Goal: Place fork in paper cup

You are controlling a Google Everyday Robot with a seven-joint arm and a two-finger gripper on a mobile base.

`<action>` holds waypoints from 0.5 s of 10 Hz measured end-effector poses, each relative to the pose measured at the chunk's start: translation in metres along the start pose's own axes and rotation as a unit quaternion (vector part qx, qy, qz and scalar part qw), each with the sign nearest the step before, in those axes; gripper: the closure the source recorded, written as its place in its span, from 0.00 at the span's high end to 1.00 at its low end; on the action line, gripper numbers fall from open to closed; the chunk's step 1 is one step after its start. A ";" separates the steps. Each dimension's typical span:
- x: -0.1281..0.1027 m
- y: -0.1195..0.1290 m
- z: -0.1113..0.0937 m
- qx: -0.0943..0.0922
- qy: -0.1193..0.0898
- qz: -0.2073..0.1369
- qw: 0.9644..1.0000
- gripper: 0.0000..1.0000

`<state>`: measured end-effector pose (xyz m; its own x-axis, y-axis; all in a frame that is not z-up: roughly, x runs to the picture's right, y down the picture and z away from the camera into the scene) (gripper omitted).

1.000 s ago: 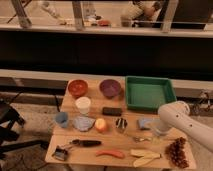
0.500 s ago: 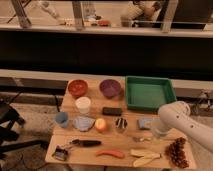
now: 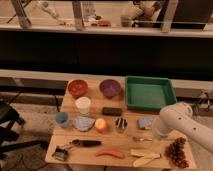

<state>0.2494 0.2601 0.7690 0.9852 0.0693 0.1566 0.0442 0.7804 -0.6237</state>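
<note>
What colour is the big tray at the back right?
Green tray, camera view; the gripper sits just in front, near the fork.

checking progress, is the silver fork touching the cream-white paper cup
Apart. The camera view shows the slim silver fork lying far from the cream-white paper cup; the gripper is beside the fork.

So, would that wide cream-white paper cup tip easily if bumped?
The cream-white paper cup looks light, so a bump likely slides it; its wide, upright body should resist tipping. The gripper hangs away from it, near the slim silver fork.
</note>
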 end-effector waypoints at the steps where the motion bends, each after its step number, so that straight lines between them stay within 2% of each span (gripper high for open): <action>1: -0.001 -0.001 0.002 -0.004 0.000 -0.001 1.000 0.68; 5: 0.000 -0.004 0.012 -0.016 -0.002 0.001 1.000 0.68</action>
<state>0.2476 0.2649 0.7808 0.9847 0.0724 0.1587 0.0487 0.7596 -0.6485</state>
